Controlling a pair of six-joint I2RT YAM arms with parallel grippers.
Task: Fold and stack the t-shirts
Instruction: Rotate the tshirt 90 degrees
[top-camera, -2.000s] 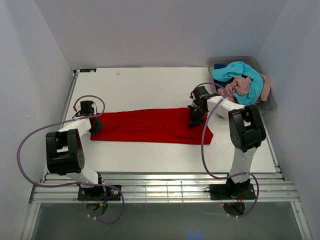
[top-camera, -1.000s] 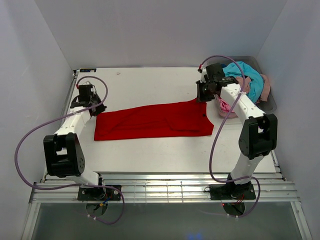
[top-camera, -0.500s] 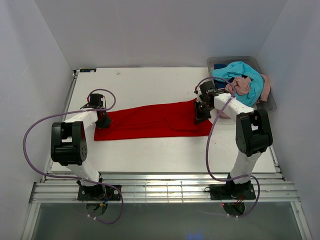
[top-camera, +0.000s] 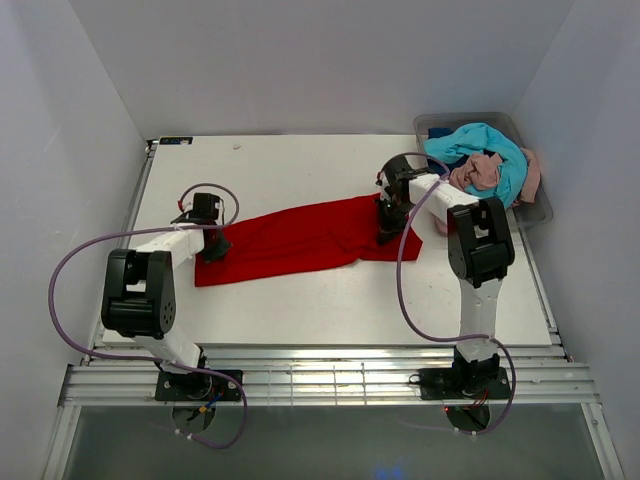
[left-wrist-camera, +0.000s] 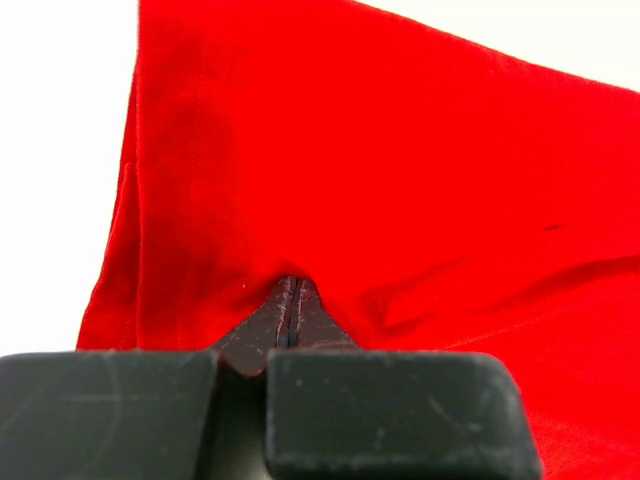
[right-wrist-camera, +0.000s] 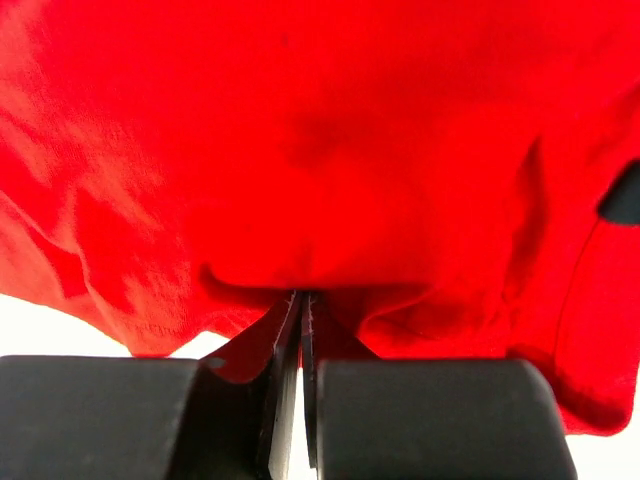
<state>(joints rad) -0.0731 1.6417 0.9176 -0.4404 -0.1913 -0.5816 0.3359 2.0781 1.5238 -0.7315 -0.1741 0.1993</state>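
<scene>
White table (top-camera: 300, 310): red t-shirt (top-camera: 300, 240) lies across its middle as a long band, its right end farther back. Grey bin (top-camera: 540, 212) at the far right corner, heaped with turquoise tee (top-camera: 480, 142) and dusty pink tee (top-camera: 480, 172). Left end effector (top-camera: 212, 243) is clenched on the shirt's left edge, right end effector (top-camera: 388, 228) on its right end.

Plain bright red t-shirt (top-camera: 300, 240), turquoise tee (top-camera: 482, 140), dusty pink tee (top-camera: 478, 172), grey bin (top-camera: 430, 122), white table (top-camera: 300, 170)

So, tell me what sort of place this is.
Probably a robot lab test cell: plain white walls box in a table, left arm and right arm are bolted at its edge, a bin holds tees.
</scene>
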